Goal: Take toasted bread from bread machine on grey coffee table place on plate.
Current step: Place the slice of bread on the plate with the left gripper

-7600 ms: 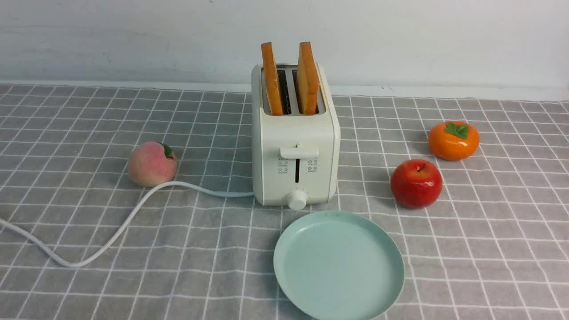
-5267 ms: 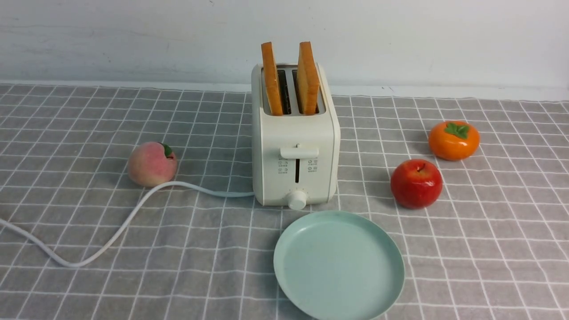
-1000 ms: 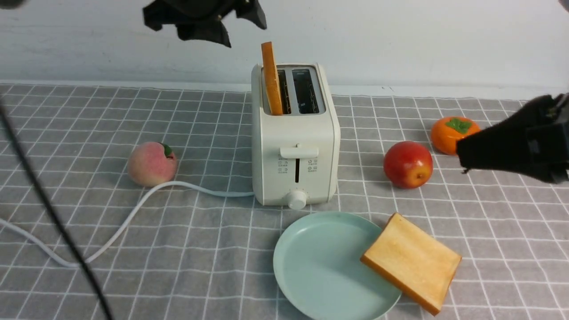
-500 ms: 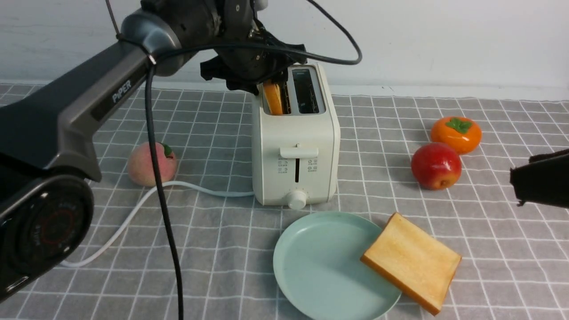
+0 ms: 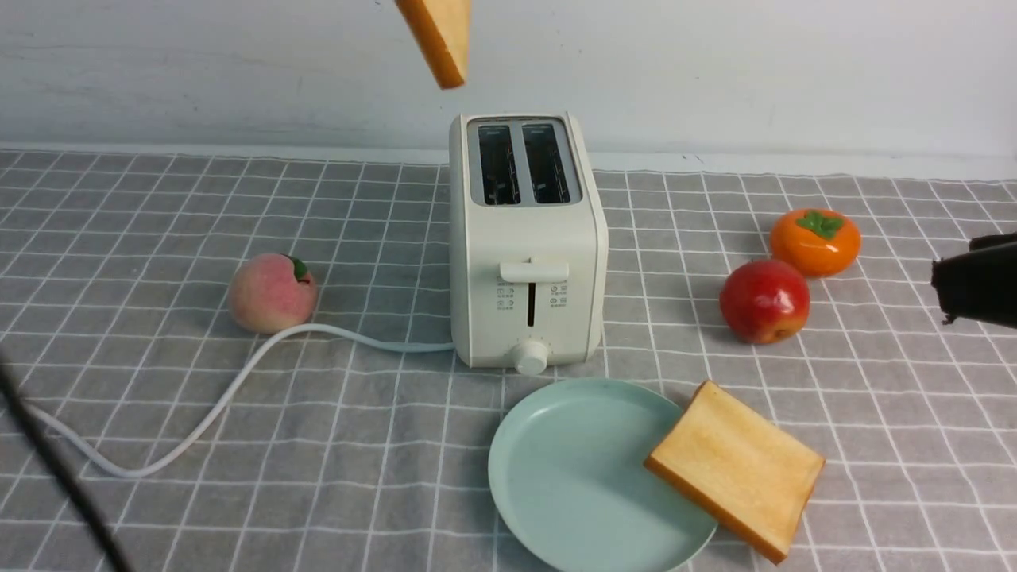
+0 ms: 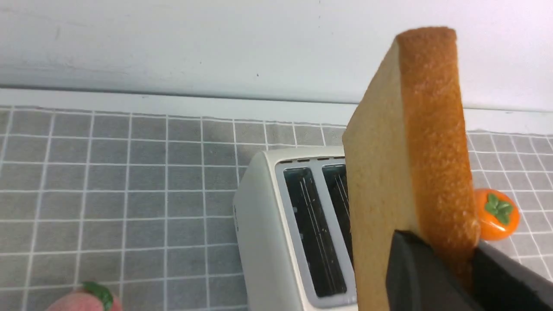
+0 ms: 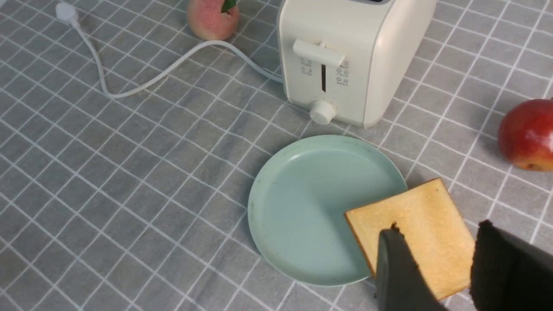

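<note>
Out of the front view past its top edge: the left gripper (image 6: 440, 242) and its arm; there only a corner of the held slice (image 5: 438, 40), high above the bread machine (image 5: 528, 262) with both slots empty. In the left wrist view, clamped tight on one end of this slice. Second slice (image 5: 735, 469) flat, half on the right rim of the plate (image 5: 556, 477), half on the grey coffee table (image 5: 318, 445). Right gripper (image 7: 438, 231) further right, apart from it, jaws apart, holding nothing, cut off at the front view's right edge.
</note>
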Tool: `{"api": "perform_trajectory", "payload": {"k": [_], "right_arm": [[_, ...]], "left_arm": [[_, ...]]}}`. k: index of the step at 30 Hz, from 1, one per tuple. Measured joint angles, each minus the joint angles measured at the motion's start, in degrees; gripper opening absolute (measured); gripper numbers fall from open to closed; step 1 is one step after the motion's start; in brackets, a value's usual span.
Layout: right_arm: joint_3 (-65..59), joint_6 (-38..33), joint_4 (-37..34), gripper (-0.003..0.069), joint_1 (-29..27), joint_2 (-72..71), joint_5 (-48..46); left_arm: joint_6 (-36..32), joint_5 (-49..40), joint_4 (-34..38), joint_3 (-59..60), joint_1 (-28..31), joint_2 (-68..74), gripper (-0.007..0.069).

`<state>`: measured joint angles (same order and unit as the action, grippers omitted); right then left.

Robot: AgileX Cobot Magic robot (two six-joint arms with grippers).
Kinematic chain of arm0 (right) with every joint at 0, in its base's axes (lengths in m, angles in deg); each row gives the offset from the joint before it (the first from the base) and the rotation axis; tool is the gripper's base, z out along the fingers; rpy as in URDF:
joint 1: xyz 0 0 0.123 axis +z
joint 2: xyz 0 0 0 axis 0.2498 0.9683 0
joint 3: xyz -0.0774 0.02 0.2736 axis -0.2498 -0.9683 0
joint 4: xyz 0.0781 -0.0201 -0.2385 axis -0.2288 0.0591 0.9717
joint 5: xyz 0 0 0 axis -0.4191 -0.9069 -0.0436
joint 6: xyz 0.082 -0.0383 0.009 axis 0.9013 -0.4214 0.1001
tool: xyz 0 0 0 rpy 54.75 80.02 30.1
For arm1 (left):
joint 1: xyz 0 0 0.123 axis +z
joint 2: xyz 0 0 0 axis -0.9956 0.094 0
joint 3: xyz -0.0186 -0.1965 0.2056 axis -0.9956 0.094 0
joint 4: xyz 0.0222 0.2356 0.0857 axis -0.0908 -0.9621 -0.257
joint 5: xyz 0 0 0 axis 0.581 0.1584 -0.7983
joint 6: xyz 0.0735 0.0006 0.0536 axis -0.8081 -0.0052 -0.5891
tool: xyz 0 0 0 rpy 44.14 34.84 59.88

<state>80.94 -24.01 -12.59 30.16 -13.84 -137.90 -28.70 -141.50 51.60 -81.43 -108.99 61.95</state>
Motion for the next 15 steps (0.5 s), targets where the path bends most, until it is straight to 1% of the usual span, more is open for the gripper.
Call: {"api": "perform_trajectory", "payload": {"k": [2,4,7,8,9,11,12,13,14,15], "right_arm": [[0.00,0.00,0.41,0.0257,0.00,0.00,0.44],[0.00,0.00,0.75,0.0257,0.00,0.00,0.62],[0.00,0.00,1.00,0.0257,0.00,0.00,0.62],[0.00,0.00,1.21,0.0257,0.00,0.00,0.62],[0.00,0.00,1.20,0.0257,0.00,0.00,0.62],[0.00,0.00,1.20,0.0257,0.00,0.11,0.62],[0.00,0.00,1.20,0.0257,0.00,0.10,0.62],[0.00,0.00,1.20,0.0257,0.00,0.31,0.22],[0.00,0.00,1.20,0.0257,0.00,0.39,0.16],[0.00,0.00,1.22,0.0257,0.00,0.60,-0.32]], "left_arm": [[-0.57,-4.66,1.12,-0.07,0.00,-2.69,0.0061],[-1.89,-7.06,4.59,0.23,0.00,-4.02,0.0061],[-6.13,-7.06,14.32,3.99,0.00,-4.24,0.0061],[-8.50,-7.06,19.87,6.20,0.00,-3.90,0.0061],[-9.81,-6.71,23.83,8.21,0.00,-3.55,0.0061],[-15.14,-4.06,33.70,14.55,-0.05,-2.04,0.0061],[-16.14,-3.35,35.50,15.15,-0.12,-1.88,0.0061],[-19.88,-0.37,41.78,20.50,-0.12,-0.20,0.0061],[-20.29,-0.05,42.45,20.50,-0.12,-0.20,0.0061],[-23.32,2.99,47.28,26.16,-0.12,1.93,0.0061]]}}
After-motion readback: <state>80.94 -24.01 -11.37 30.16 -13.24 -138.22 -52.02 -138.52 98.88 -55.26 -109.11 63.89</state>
